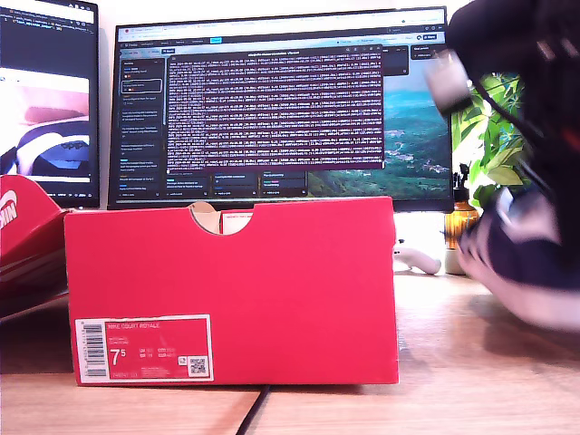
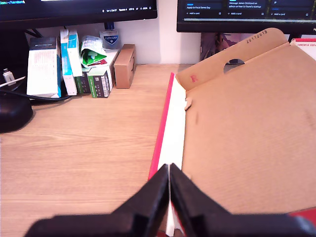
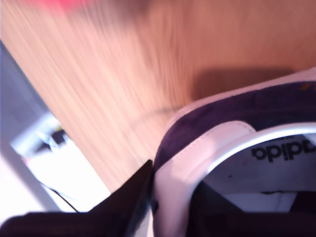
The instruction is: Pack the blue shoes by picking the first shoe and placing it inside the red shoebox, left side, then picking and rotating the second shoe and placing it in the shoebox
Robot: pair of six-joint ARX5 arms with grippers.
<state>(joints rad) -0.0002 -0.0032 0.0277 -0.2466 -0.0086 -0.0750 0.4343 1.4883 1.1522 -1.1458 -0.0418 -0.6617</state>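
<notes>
In the exterior view the red shoebox [image 1: 231,290] stands on the wooden tabletop [image 1: 471,362] with its labelled end toward the camera, the half-round notch in its top edge and the 7.5 label [image 1: 145,348] low toward the exterior view's left. A red lid [image 1: 27,240] leans just beside it at the exterior view's left edge, and a monitor [image 1: 281,109] stands behind. At the exterior view's right a blurred arm [image 1: 517,63] holds a blue shoe [image 1: 530,263], which is off to that side of the box, outside it. In the first wrist view our first tool [image 2: 169,197] has its jaws pressed together on the thin white edge of the box wall [image 2: 174,133], with the bare cardboard interior beside it. In the second wrist view our second tool [image 3: 150,197] is clamped on the white heel collar of the shoe, navy suede and an adidas insole showing, above blurred wood.
</notes>
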